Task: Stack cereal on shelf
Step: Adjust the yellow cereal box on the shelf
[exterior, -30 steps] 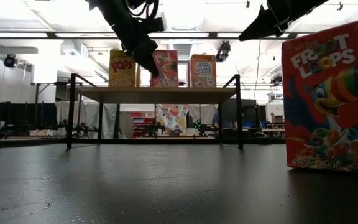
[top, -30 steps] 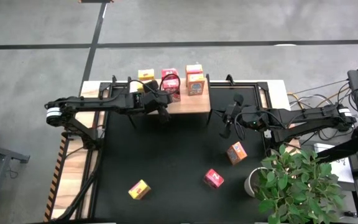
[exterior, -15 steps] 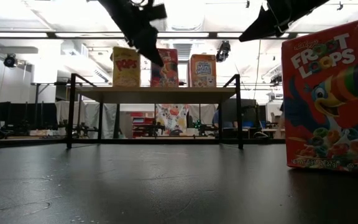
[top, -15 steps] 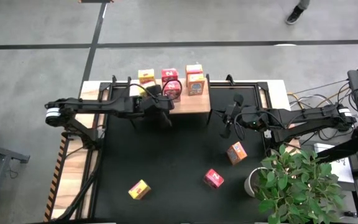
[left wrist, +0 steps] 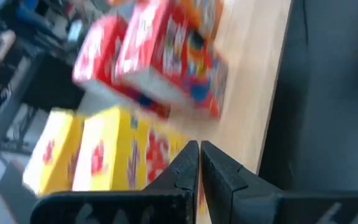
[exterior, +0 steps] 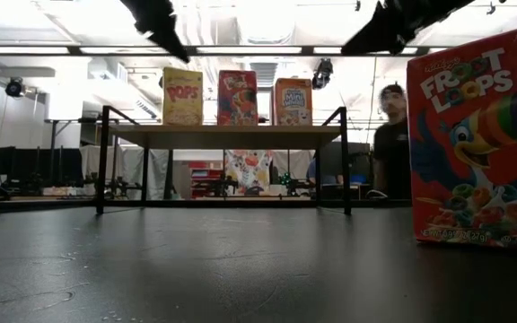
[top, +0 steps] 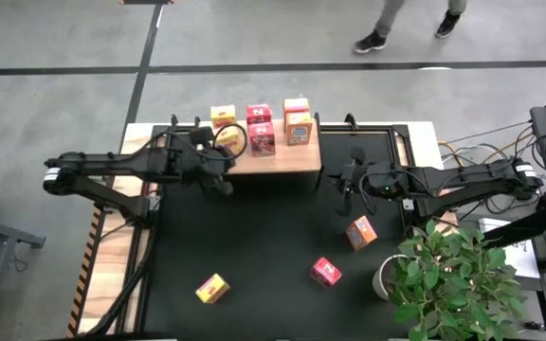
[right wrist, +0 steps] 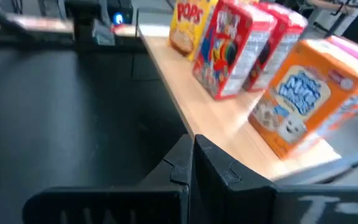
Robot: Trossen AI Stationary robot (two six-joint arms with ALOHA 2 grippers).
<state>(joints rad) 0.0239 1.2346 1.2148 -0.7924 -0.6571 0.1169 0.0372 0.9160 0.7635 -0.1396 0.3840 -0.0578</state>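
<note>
The shelf (top: pixel 278 156) is a light wood board on black legs at the mat's far edge. Six cereal boxes stand on it in three pairs: yellow (top: pixel 223 116), pink-red (top: pixel 260 128) and orange (top: pixel 298 121). The low view shows them upright in a row: yellow (exterior: pixel 182 96), pink-red (exterior: pixel 237 97), orange (exterior: pixel 293 100). Three more lie loose on the black mat: orange (top: pixel 360 232), pink-red (top: pixel 326 272), yellow (top: pixel 212 288). My left gripper (top: pixel 226 167) is shut and hovers off the shelf's left near corner, touching nothing. My right gripper (top: pixel 346 186) is shut and waits right of the shelf.
A potted plant (top: pixel 453 275) stands at the mat's right near corner, close to the loose orange box. Black frame rails (top: pixel 387 128) flank the shelf. A person (exterior: pixel 393 144) walks behind the far edge. The mat's middle (top: pixel 254 227) lies bare between shelf and loose boxes.
My left gripper has drawn back from the pink-red box on the shelf, moving toward the table's left and rising; the box stays upright on the shelf. A person has walked into view beyond the far edge.
</note>
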